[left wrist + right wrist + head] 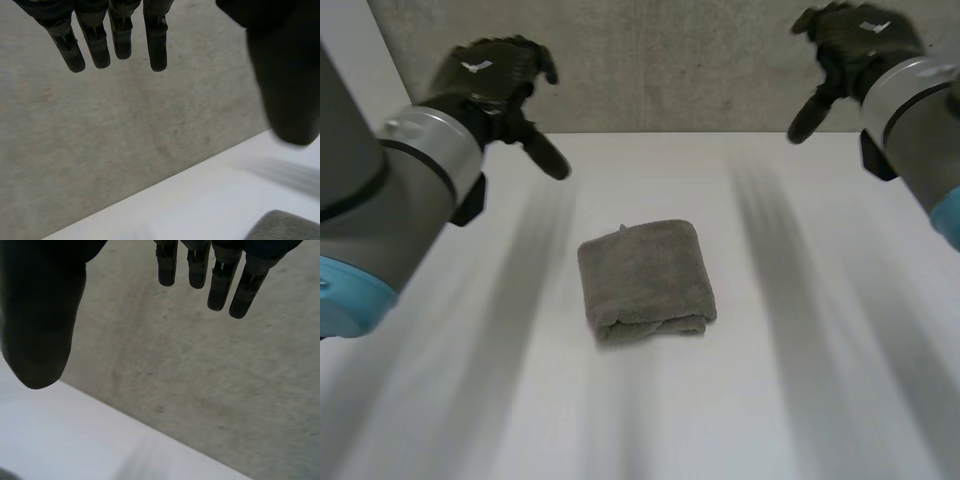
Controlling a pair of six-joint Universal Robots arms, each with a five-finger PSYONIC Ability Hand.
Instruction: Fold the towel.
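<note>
A grey towel (645,281) lies folded into a small thick square in the middle of the white table (800,400). A corner of the towel (287,227) appears in the left wrist view, far below the hand. My left hand (490,80) hangs high at the back left, well clear of the towel, open with straight fingers (112,37) holding nothing. My right hand (845,50) is raised at the back right, also open; its fingers (220,282) are straight and empty, thumb (40,320) apart.
A grey concrete wall (670,60) rises behind the table's far edge. Bare white tabletop surrounds the towel on all sides.
</note>
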